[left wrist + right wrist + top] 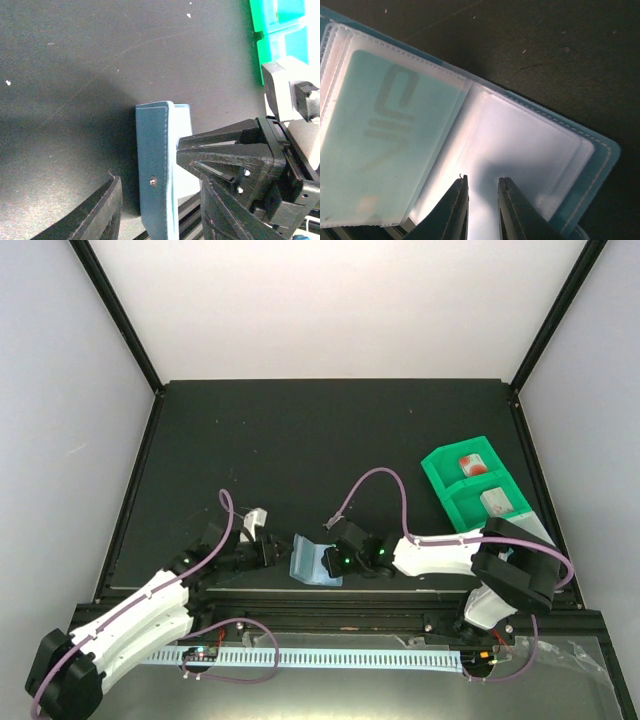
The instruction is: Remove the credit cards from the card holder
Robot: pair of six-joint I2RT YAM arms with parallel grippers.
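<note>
The light-blue card holder lies half open near the table's front edge, between my two grippers. In the left wrist view one panel stands on edge between the fingers of my left gripper, which is open and clear of it. My right gripper hovers over the empty clear sleeve, its jaws a narrow gap apart with nothing between them. A teal credit card sits in the other panel's sleeve. A white card with a red blotch and a pale grey card lie in the green tray.
The green compartment tray stands at the right, behind my right arm. A white slotted rail runs along the near edge. My right gripper's black body crowds close beside the holder in the left wrist view.
</note>
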